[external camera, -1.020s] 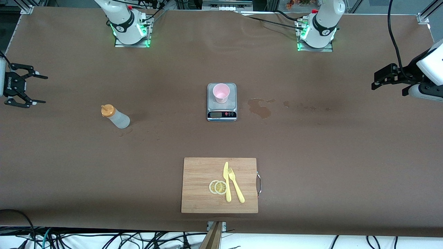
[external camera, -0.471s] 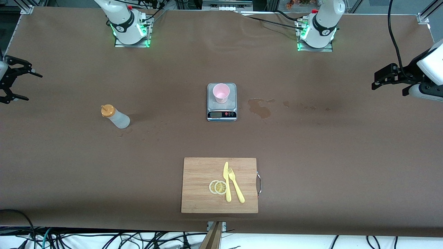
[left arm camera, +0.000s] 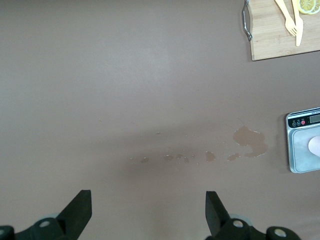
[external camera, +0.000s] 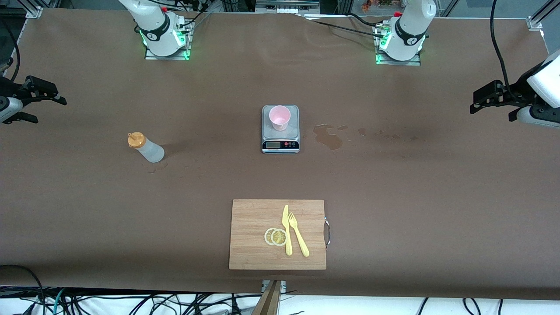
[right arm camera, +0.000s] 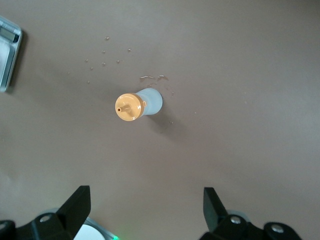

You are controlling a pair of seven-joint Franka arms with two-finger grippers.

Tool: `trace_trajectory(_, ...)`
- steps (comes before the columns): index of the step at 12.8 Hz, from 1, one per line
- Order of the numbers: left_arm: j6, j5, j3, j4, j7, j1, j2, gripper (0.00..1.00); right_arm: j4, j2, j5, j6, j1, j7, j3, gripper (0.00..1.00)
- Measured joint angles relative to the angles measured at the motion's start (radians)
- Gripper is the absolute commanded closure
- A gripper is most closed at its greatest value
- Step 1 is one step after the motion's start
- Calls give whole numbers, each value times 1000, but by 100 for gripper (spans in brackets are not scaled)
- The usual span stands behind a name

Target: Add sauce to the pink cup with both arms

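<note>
Both empty | left end effector (left arm camera: 145, 212) spread wide | right end effector (right arm camera: 142, 210) spread wide

Brown-covered table (external camera: 415, 197), aluminium frame corners (external camera: 536, 22), tangled cables (external camera: 131, 304) below front edge, prob. floor.

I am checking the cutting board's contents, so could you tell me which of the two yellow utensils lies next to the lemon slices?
The yellow knife: it lies right beside the lemon slices, while the yellow fork lies on the knife's other flank.
</note>
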Motion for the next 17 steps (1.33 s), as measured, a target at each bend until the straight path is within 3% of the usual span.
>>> trace_trajectory(3,0,0,0,0,0,0,0,0,55,-17,-33,-46,12,219,31,0)
trace_trajectory(7,0,0,0,0,0,0,0,0,105,-56,-104,-81,23,498,151,0)
trace_trajectory(9,0,0,0,0,0,0,0,0,106,-76,-106,-83,28,563,166,0)
trace_trajectory(10,0,0,0,0,0,0,0,0,106,-79,-100,-83,33,571,144,0)
trace_trajectory(14,0,0,0,0,0,0,0,0,106,-61,-20,-67,131,572,-44,0)
trace_trajectory(17,0,0,0,0,0,0,0,0,107,-54,-15,-65,181,626,-81,0)
